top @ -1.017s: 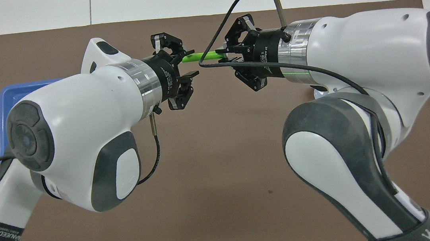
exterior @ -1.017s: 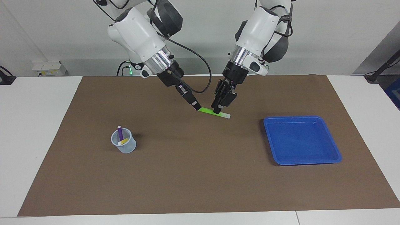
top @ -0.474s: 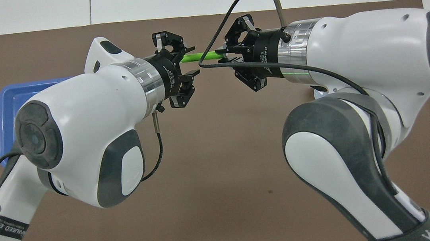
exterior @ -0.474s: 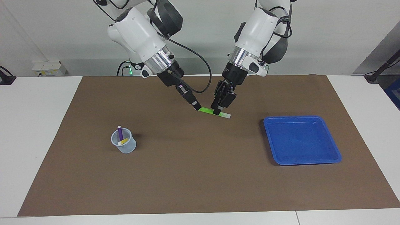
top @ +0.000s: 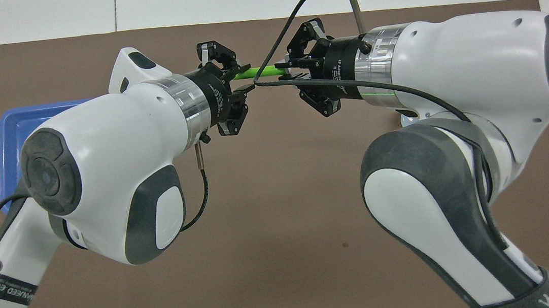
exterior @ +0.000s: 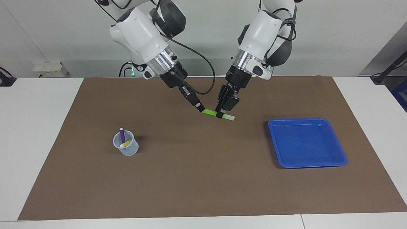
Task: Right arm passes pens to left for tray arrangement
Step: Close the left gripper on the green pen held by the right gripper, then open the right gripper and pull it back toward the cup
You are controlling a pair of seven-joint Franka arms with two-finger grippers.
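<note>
Handover in progress: right gripper is clamped on the green pen end, left gripper is closing mid-barrel so you can release it toward the tray.

green pen | between left tool, right tool

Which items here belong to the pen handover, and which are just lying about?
Job:
- slim bright green marker pen, gripped by the right end effector, with the left end effector closing on it
- purple pen and yellow pen in the translucent cup
- shallow blue plastic tray

Lying about:
- brown mat
</note>
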